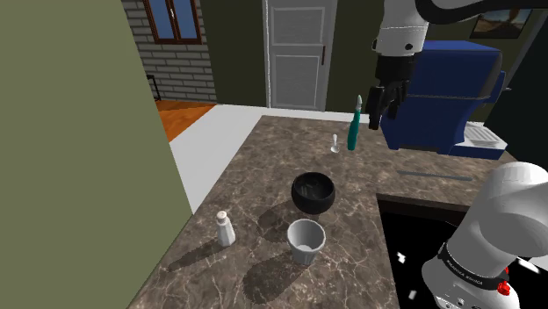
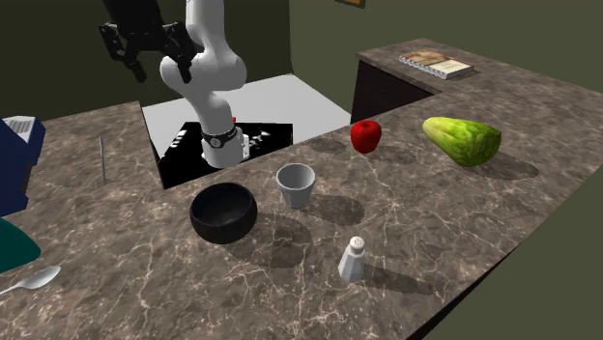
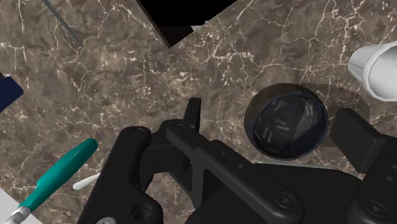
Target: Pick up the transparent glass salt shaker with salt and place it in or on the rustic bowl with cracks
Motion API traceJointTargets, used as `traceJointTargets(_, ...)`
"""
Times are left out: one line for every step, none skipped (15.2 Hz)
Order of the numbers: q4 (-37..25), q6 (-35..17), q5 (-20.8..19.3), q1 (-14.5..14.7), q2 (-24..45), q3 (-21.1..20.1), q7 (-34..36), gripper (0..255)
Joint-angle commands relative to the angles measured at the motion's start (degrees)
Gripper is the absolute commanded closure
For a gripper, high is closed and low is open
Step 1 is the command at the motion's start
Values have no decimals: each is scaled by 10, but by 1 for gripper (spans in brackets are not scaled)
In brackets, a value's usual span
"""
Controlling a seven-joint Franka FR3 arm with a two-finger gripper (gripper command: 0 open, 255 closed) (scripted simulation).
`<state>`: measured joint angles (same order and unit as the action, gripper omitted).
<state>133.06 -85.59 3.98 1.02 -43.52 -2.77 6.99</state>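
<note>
The salt shaker (image 1: 226,228) stands upright near the table (image 1: 263,158) edge, well apart from the end effector (image 1: 384,117) high above, whose fingers are spread and empty; likely light, rigid, slick and breakable, it wants a gentle pinch across its mid-body.

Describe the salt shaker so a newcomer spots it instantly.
On the brown marbled countertop, find the black bowl near the middle with a pale open cup beside it. The salt shaker stands alone near the counter's edge, to the shoulder view's left of the cup. It is a small upright whitish bottle with a capped top, slimmer than both, not open.
</note>
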Motion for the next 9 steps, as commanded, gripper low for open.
traceJointTargets(0, 0, 0, 0, 0, 0, 0, 0)
traceJointTargets(3, -14, 7, 4, 10, -9, 7, 0)
traceJointTargets(5, -29, 14, 7, 20, -18, 15, 0)
traceJointTargets(6, -43, 20, 11, 31, -27, 22, 0)
traceJointTargets(7, -58, 26, 15, 43, -36, 29, 0)
traceJointTargets(7, -72, 31, 18, 55, -45, 36, 0)
traceJointTargets(6, -87, 37, 22, 68, -54, 43, 0)
traceJointTargets(5, -101, 41, 25, 81, -63, 50, 0)
traceJointTargets(3, -115, 46, 28, 95, -72, 57, 0)
